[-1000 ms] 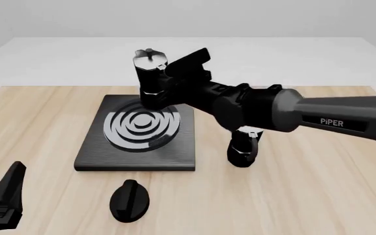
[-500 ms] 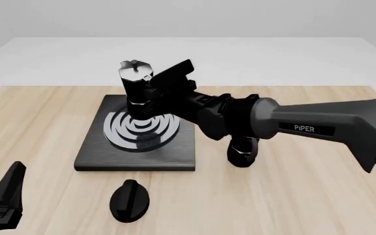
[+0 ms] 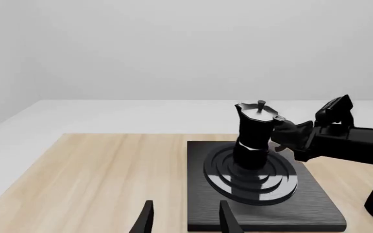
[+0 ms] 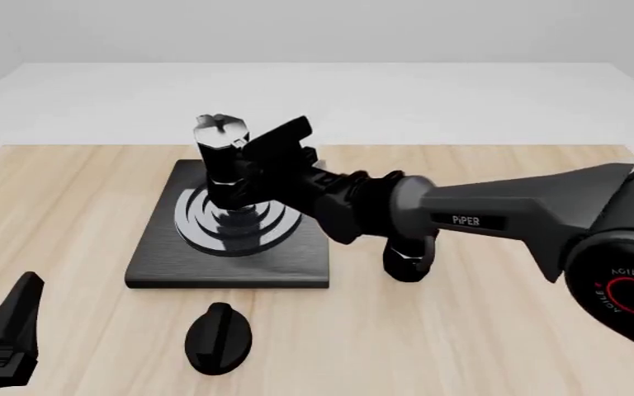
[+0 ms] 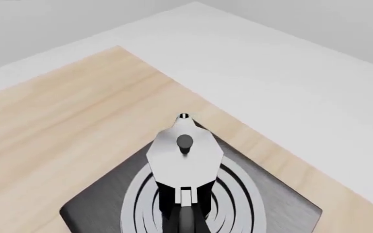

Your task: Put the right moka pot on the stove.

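The right moka pot (image 4: 224, 169), black with a shiny silver lid, stands about upright over the middle of the stove (image 4: 161, 257), its base down at the silver burner rings; whether it touches them I cannot tell. My right gripper (image 4: 255, 177) is shut on the pot's handle side, reaching in from the right. The left wrist view shows the same pot (image 3: 254, 136) on the rings of the stove (image 3: 316, 204), with the right gripper (image 3: 285, 137) clamped beside it. From the right wrist view I look down on the lid (image 5: 184, 153). My left gripper (image 3: 185, 219) is open and holds nothing, at the near left (image 4: 7, 337).
A second black moka pot (image 4: 409, 257) stands on the wood just right of the stove, partly behind the right arm. A small black oval knob (image 4: 219, 337) lies in front of the stove. The wooden table ends in a white surface at the back.
The right arm has carried the moka pot leftward and downward, from just right of centre above the stove to the centre of the burner rings. The left gripper has stayed still.
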### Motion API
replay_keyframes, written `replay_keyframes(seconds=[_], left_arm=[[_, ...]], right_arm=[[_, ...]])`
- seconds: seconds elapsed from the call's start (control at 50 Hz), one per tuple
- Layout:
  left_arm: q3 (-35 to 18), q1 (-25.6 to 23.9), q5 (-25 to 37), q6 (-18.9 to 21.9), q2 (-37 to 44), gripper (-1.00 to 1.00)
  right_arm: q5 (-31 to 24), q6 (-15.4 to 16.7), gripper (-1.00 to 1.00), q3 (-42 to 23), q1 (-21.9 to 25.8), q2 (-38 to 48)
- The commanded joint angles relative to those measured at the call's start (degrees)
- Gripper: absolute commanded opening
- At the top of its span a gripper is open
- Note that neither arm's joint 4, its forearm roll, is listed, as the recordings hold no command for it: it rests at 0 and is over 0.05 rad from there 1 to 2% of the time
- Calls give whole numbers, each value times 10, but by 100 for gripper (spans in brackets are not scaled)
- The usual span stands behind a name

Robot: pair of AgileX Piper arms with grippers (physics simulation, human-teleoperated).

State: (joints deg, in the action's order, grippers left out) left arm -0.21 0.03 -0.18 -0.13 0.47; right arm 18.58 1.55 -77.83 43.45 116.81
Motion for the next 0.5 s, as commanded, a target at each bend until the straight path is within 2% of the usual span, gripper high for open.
replay_keyframes(seconds=[0.02, 0.5], left_arm=[[0, 0, 0, 0, 0, 100], [0, 0, 0, 0, 0, 100]], right_arm=[[18, -9, -100, -33, -6, 17], [24, -19, -100, -46, -15, 51]])
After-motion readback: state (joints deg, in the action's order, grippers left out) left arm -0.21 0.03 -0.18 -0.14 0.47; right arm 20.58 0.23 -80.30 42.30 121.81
